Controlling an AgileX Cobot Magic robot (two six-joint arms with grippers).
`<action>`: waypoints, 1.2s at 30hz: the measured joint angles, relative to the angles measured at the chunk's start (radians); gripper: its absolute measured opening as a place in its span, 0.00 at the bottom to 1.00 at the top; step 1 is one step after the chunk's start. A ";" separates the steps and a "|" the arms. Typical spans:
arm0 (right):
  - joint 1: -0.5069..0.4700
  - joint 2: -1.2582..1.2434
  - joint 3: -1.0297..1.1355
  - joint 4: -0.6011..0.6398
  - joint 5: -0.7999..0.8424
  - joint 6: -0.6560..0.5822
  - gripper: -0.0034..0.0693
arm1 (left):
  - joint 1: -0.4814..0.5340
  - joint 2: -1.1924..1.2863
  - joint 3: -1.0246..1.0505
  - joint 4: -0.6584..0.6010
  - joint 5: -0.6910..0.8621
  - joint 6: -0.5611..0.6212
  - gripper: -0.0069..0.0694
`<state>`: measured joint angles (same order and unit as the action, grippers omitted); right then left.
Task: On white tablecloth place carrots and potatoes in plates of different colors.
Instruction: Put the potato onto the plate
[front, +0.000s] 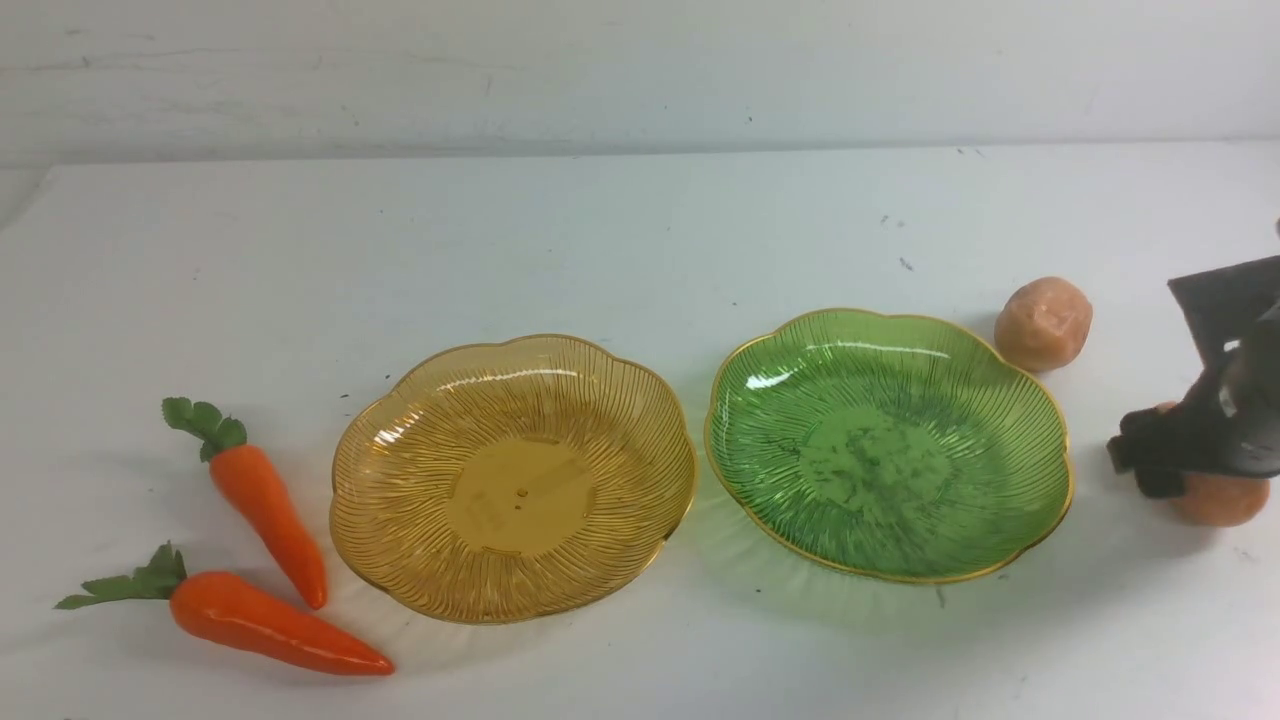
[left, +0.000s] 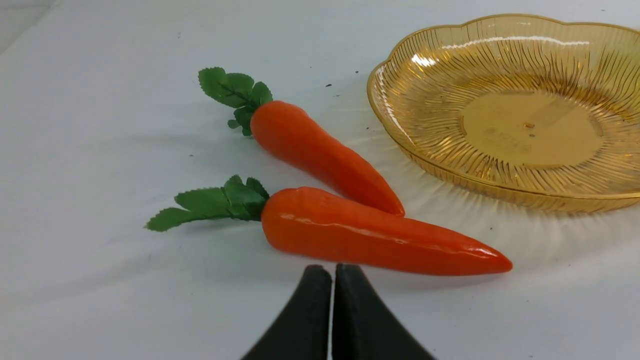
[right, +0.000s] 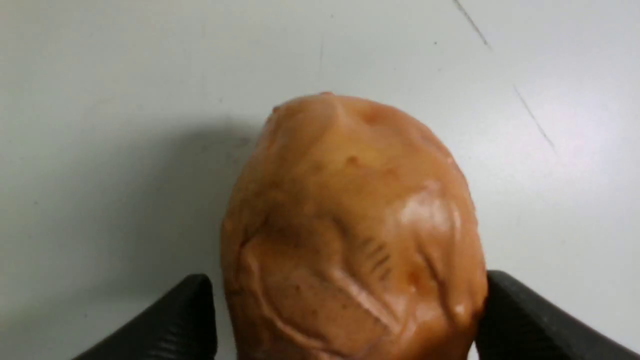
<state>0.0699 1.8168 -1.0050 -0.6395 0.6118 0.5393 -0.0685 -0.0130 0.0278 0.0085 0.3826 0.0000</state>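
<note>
Two orange carrots with green tops lie on the white tablecloth (front: 620, 230) at the left: one nearer (front: 270, 622), one farther (front: 268, 508), the farther one's tip against the nearer one's middle in the left wrist view (left: 370, 235). An empty amber plate (front: 400, 440) sits beside an empty green plate (front: 1040, 420). The rounder potato (front: 1042, 323) lies behind the green plate. The oval potato (front: 1225, 503) rests on the cloth at the right. My right gripper (front: 1175, 470) straddles it (right: 350, 225); one finger (right: 520, 320) touches it, and a thin gap shows at the other. My left gripper (left: 331, 272) is shut and empty, held well above the table.
A pale wall (front: 640, 70) runs along the table's far edge. Small dark specks dot the cloth. The left arm is out of the front view.
</note>
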 joint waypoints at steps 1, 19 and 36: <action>0.000 0.014 0.000 -0.008 -0.003 0.004 0.92 | 0.000 0.000 0.000 0.000 0.000 0.000 0.09; 0.000 -0.136 -0.216 0.163 0.278 -0.052 0.76 | 0.000 0.000 0.000 0.000 0.000 0.000 0.09; 0.224 -0.028 -0.237 0.527 0.165 -0.342 0.76 | 0.000 0.000 0.000 0.000 0.000 0.000 0.09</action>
<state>0.2944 1.7887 -1.2424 -0.1122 0.7772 0.1976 -0.0685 -0.0130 0.0278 0.0085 0.3826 0.0000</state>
